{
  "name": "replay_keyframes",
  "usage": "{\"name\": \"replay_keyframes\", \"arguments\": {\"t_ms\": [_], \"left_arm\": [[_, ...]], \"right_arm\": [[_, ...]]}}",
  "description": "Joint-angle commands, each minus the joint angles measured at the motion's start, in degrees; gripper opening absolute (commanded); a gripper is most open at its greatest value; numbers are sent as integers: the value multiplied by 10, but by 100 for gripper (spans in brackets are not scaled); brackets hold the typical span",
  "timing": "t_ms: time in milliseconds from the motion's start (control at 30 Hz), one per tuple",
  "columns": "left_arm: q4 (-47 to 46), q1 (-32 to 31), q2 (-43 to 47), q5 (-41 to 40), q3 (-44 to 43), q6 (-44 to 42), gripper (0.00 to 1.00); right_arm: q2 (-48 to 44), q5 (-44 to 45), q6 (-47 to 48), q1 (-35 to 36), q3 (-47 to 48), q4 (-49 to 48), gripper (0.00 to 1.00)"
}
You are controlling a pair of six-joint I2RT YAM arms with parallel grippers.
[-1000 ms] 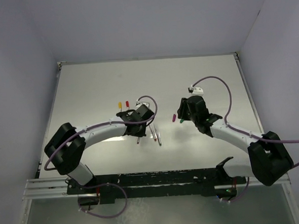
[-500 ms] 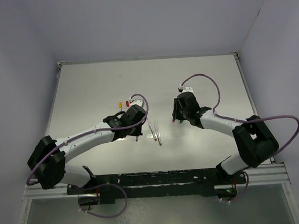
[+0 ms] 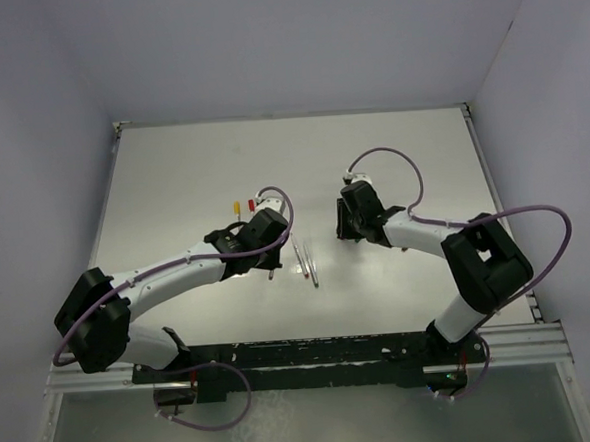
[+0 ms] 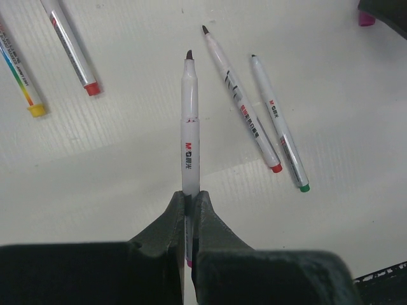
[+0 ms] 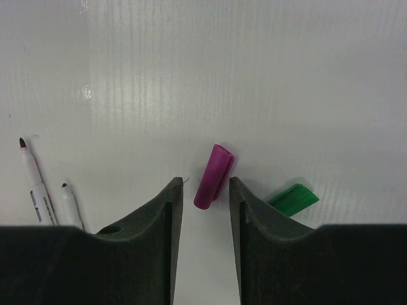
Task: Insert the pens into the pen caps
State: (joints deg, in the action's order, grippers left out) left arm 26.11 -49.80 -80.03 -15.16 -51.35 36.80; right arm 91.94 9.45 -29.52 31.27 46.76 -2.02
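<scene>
My left gripper (image 4: pixel 189 198) is shut on a silvery-white pen (image 4: pixel 189 127) with a pink end; its dark tip points away from me, above the table. In the top view the left gripper (image 3: pixel 267 259) is left of centre. Two uncapped pens lie to its right, one red-ended (image 4: pixel 241 101) and one green-ended (image 4: pixel 277 124). My right gripper (image 5: pixel 202 190) is open, low over the table, with the purple cap (image 5: pixel 213 176) lying between its fingers. The green cap (image 5: pixel 292 199) lies just outside the right finger. In the top view the right gripper (image 3: pixel 347 230) covers these caps.
Two more pens lie to the left of the held pen, one with a red end (image 4: pixel 71 47) and one with a yellow end (image 4: pixel 20 76); they also show in the top view (image 3: pixel 244 206). The white table (image 3: pixel 411 154) has raised edges, with walls close around it.
My right arm has swung left and lowered, so its open fingers now straddle the purple cap. My left arm rose a little with the pen a second ago and has barely moved since.
</scene>
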Motion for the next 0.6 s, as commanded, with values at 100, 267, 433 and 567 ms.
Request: {"name": "replay_keyframes", "arguments": {"t_ms": [100, 267, 433, 567], "left_arm": [[-24, 0, 4, 4, 3, -11, 0], [-25, 0, 3, 6, 4, -10, 0], [-25, 0, 3, 8, 6, -10, 0], [-26, 0, 5, 9, 6, -9, 0]], "right_arm": [[21, 10, -7, 8, 35, 19, 37], [36, 24, -10, 12, 40, 30, 37], [49, 29, -13, 12, 42, 31, 36], [64, 34, -12, 12, 48, 39, 33]]}}
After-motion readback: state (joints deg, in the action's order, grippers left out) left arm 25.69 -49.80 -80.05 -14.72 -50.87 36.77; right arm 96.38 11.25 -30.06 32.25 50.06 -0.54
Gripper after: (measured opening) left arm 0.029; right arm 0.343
